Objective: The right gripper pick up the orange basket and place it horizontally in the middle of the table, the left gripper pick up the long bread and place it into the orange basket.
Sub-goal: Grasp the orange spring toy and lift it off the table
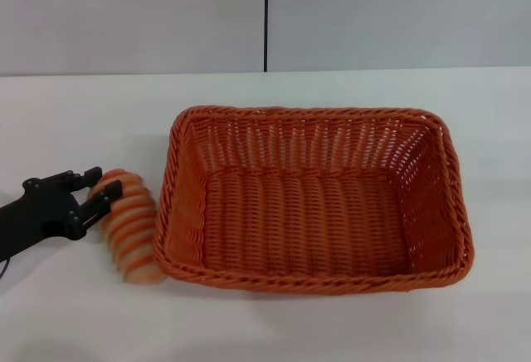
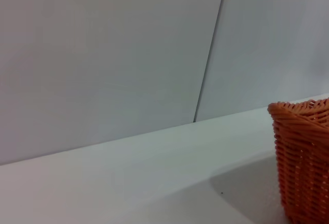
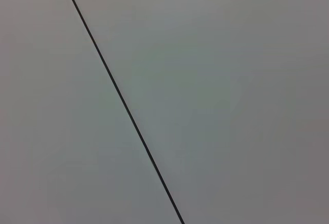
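You saw the orange basket lying lengthwise near the middle of the table, open side up. The long bread lay on the table just beside the basket's left end, approx. touching its rim. The left gripper came in from the left, fingers narrowly spread across the bread's far end; contact appeared likely but wasn't certain. The right gripper was out of view; its wrist cam showed only the wall.
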### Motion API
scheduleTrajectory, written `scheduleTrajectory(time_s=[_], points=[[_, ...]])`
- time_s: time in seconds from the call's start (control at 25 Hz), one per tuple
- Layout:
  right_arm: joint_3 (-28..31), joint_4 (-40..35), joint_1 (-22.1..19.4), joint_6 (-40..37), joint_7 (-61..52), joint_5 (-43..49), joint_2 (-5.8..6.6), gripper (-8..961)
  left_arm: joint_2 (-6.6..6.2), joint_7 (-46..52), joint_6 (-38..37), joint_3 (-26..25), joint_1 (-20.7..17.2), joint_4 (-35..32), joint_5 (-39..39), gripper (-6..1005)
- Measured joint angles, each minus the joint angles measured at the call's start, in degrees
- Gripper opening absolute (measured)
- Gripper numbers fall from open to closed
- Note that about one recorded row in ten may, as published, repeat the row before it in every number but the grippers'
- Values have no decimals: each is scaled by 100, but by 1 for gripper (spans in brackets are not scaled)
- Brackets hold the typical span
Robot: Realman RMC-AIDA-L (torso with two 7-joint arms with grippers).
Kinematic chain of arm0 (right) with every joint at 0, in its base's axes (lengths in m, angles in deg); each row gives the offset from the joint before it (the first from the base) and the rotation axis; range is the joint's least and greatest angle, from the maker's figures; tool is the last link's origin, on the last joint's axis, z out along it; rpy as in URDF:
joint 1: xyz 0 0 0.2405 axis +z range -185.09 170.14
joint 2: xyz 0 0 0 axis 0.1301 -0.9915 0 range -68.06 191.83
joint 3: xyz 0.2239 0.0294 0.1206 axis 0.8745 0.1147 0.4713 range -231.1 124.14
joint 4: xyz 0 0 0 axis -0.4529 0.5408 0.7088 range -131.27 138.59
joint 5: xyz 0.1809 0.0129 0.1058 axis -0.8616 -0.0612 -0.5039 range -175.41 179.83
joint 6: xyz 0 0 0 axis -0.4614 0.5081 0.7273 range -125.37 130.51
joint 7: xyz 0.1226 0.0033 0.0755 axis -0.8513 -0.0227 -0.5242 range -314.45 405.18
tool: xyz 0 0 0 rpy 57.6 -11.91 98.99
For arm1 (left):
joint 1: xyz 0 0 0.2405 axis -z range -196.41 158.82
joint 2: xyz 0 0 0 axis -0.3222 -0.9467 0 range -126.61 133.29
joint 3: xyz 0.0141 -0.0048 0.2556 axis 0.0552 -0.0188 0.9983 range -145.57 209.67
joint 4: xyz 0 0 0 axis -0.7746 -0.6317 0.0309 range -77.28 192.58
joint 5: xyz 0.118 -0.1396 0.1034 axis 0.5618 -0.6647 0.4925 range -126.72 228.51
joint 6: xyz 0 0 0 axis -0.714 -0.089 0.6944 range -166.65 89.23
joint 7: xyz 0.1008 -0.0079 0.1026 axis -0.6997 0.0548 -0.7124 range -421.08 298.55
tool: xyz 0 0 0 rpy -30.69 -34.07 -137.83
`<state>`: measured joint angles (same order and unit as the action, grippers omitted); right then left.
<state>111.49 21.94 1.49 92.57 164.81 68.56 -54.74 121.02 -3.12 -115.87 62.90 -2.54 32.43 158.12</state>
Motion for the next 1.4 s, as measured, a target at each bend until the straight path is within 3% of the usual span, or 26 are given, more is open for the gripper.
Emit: scheduleTrajectory(time_s=[0.4, 1.12, 1.4], points=[[0, 0, 0, 0, -4, 0, -3, 494, -4, -12, -50, 1, -2, 0, 1, 316], [0, 0, -18, 44, -9, -8, -19, 494, -18, -12, -87, 30, -45, -5, 10, 213], [0, -17, -20, 45, -9, -8, -26, 494, -63, 52, -208, -342, -87, -67, -41, 155]])
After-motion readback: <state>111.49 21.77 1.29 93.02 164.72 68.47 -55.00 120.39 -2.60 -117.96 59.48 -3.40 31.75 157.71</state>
